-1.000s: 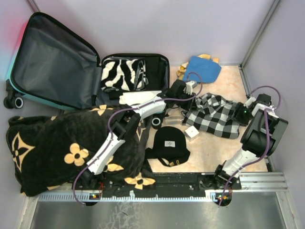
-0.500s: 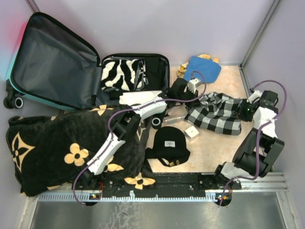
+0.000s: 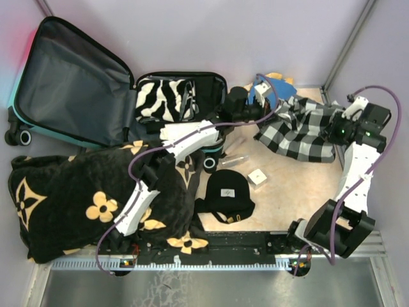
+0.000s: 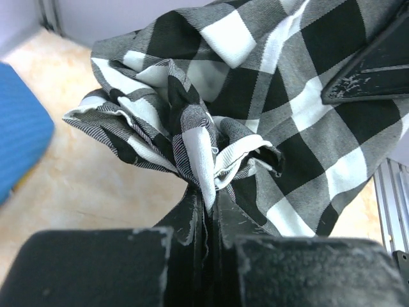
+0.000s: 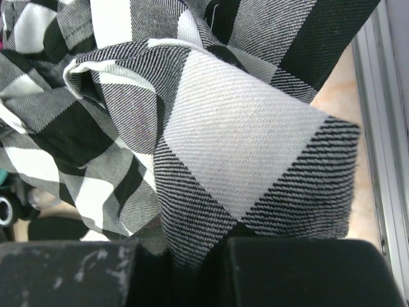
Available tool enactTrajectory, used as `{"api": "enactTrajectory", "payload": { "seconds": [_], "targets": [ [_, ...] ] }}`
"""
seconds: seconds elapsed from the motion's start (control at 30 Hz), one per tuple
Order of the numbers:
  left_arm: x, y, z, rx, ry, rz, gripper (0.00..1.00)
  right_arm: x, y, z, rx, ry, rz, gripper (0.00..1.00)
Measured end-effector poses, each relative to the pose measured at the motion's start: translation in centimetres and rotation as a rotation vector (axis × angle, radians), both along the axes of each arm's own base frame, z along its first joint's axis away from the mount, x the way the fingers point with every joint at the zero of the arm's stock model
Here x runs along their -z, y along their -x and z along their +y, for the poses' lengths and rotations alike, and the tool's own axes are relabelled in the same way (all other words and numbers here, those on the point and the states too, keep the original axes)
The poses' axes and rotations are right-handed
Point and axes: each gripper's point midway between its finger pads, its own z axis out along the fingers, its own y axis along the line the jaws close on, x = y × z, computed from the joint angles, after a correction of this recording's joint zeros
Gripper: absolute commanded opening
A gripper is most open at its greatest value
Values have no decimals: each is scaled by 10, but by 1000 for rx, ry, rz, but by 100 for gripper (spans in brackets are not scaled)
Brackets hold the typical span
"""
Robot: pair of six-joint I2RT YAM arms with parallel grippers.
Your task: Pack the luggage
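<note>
Both arms hold the black-and-white checked cloth (image 3: 300,131) at the far right of the worktop (image 3: 281,192). The left fingers (image 4: 186,220) are pinched shut on a bunched fold of it, and the right fingers (image 5: 275,268) are clamped on another edge (the cloth fills both wrist views). The luggage (image 3: 70,80) lies open at the far left, lid raised, with a zebra-print item (image 3: 163,99) in its base. A flowered black blanket (image 3: 77,198) lies just in front of it.

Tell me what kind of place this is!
Probably a robot lab's test booth, not a home: plain walls with metal corner posts, two robot arms bolted to a metal rail, and the luggage lying open near a checked cloth.
</note>
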Motion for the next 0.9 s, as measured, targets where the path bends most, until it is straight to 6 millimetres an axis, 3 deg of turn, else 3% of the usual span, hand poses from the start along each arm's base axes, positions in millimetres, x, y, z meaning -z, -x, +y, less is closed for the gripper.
{"api": "enactTrajectory", "payload": {
  "seconds": [0.13,0.27,0.37,0.43,0.53,0.67,0.9],
  "targets": [
    [-40,-7,14,-18,36,-59,0,-39,-20,17,-44,8,-87,0],
    [-74,-23,40,-57,54,-109,0,-70,-52,56,-155,11,-154,0],
    [-94,-45,75,-114,56,-120,0,-84,-77,87,-232,-6,-194,0],
    [-101,-64,111,-168,42,-119,0,-90,-93,109,-275,-28,-208,0],
    [-106,-88,162,-249,10,-123,0,-92,-116,147,-351,-52,-216,0],
    [-102,-112,234,-363,-45,-105,0,-90,-146,216,-477,-97,-232,0],
    [-78,-125,333,-530,-137,-51,0,-63,-185,320,-648,-153,-224,0]
  ]
}}
